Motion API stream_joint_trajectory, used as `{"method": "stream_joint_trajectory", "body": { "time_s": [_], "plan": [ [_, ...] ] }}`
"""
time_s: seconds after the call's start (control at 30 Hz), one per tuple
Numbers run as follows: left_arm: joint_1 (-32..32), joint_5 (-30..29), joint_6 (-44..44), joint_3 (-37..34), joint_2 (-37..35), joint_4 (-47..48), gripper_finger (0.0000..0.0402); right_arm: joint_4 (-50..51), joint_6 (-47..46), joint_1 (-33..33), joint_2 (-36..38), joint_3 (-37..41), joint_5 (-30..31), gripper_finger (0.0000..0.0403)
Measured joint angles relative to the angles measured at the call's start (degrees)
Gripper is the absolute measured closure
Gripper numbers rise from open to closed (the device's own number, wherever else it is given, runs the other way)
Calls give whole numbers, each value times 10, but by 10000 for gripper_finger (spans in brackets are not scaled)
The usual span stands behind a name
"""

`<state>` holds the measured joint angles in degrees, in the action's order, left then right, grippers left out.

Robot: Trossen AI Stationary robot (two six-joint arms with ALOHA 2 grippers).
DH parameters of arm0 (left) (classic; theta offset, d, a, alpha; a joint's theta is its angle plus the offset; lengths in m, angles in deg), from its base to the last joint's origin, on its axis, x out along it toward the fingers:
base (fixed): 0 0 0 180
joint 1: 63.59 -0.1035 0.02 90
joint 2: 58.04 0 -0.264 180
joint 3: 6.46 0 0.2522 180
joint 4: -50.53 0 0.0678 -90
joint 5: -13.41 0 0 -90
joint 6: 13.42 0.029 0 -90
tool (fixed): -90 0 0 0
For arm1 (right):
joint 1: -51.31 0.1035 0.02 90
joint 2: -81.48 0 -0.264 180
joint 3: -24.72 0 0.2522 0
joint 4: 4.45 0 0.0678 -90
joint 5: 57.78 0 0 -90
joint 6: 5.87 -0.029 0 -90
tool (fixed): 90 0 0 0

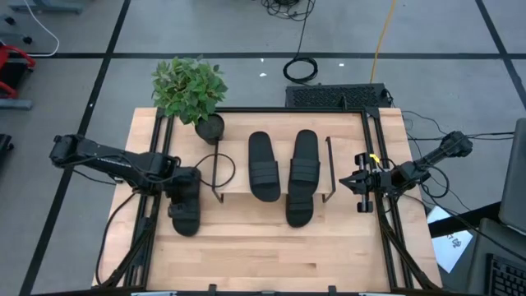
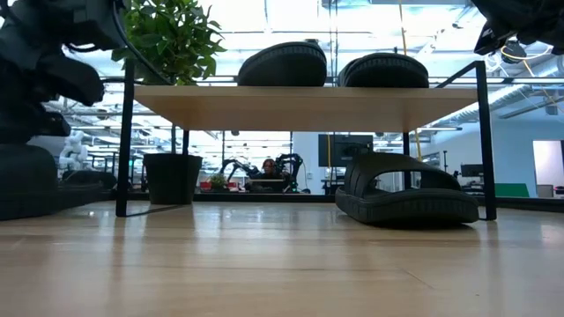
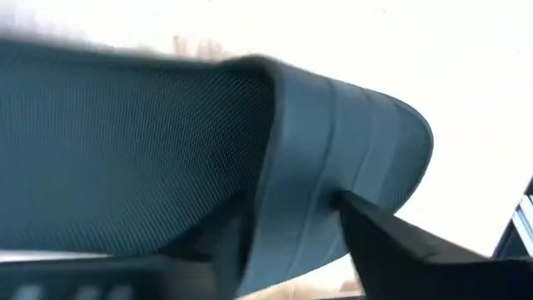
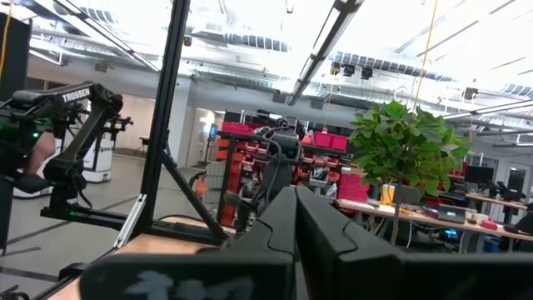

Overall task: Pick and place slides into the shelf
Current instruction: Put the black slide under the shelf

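A: Where do the slides lie, near to far?

B: One slide [image 1: 184,212] on the table [image 1: 271,255] left of the shelf [image 1: 274,182]; one [image 1: 301,197] half under the shelf's board; two [image 1: 264,164] on top.

A: And the fingers?

B: The left gripper [image 1: 182,191] straddles the near slide's strap [image 3: 333,167], its fingers [image 3: 391,242] apart around it, not clearly clamped. The right gripper [image 1: 363,182], right of the shelf, is pressed together, empty.

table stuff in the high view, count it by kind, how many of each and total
slides: 4, all black: three at the shelf, one on the table under the left gripper
shelf: 1
potted plant: 1
total: 6
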<state>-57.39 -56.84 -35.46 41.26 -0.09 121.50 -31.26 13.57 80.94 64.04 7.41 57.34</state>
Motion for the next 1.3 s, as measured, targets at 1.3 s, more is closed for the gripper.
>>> {"method": "stream_joint_trajectory", "body": {
  "time_s": [1.3],
  "plan": [
    [319,-77,-191,347,224,-59,401,-12,3,0,0,0,-43,403]
  ]
}}
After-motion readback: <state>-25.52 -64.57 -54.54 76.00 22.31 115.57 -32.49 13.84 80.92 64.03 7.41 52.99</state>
